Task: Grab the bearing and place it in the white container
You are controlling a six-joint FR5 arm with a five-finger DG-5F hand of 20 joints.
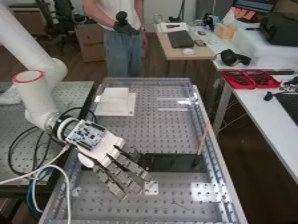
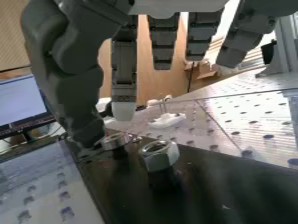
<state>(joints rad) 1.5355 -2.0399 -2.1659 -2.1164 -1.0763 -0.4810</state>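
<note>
Right now, the hand (image 1: 100, 150) hangs over the left end of the black plate (image 1: 174, 163) in the high view, its fingers long and loosely straight, nothing in its hold. Down on that plate, what looks like the bearing (image 2: 116, 140) sits right by the thumb's tip, near the hex nut (image 2: 159, 156), while the white container (image 1: 113, 95) lies well apart on the perforated bench (image 1: 179, 202).
</note>
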